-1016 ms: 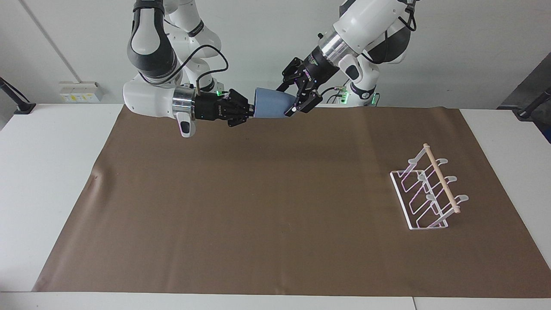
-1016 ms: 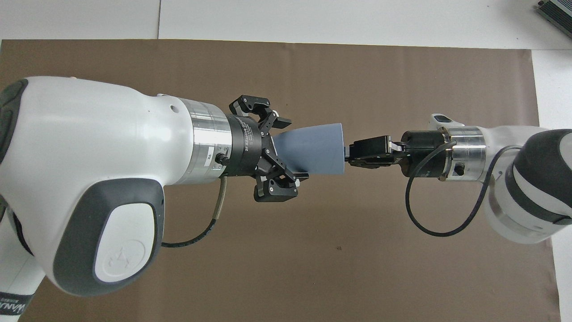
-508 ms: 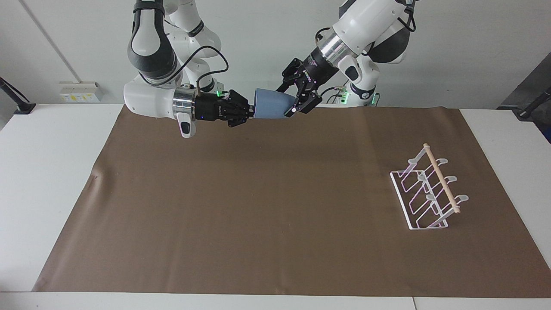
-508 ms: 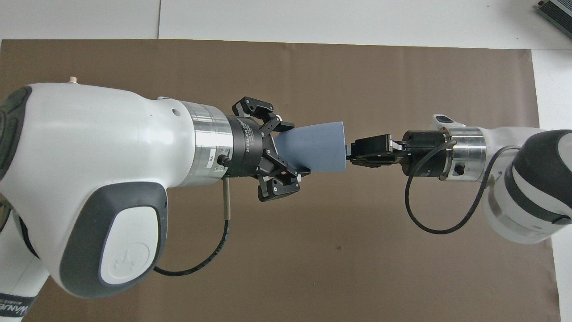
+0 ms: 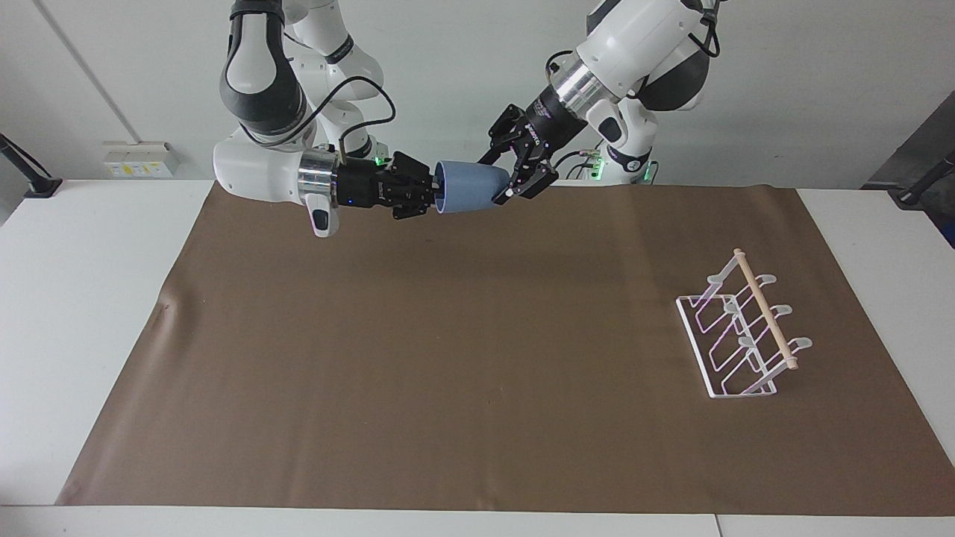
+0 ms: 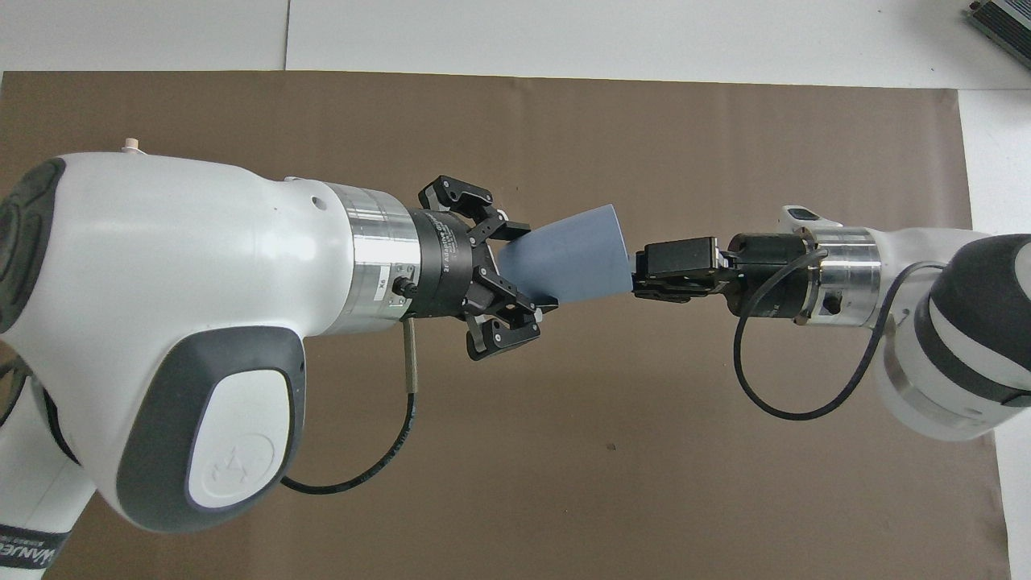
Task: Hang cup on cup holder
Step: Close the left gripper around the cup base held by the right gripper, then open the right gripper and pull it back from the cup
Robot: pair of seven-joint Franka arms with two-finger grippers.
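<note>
The light blue cup [image 5: 470,188] [image 6: 568,254] hangs on its side in the air between my two grippers, high over the middle of the mat. My left gripper [image 5: 498,177] [image 6: 532,266] is closing on the cup's narrow base. My right gripper [image 5: 433,191] [image 6: 640,274] is at the cup's wide rim, its fingers parted a little. The white wire cup holder [image 5: 742,328] with its wooden dowel stands on the mat toward the left arm's end. In the overhead view only the dowel's tip [image 6: 129,147] shows above the left arm.
A brown mat [image 5: 448,358] covers most of the white table [image 5: 82,298]. Both arms stretch high over the mat. A grey device [image 6: 1003,20] sits at the table's corner farthest from the robots, toward the right arm's end.
My left gripper is closing onto the cup's base. The right gripper's fingers have opened at the rim. The cup has tilted slightly and shifted a little toward the right gripper.
</note>
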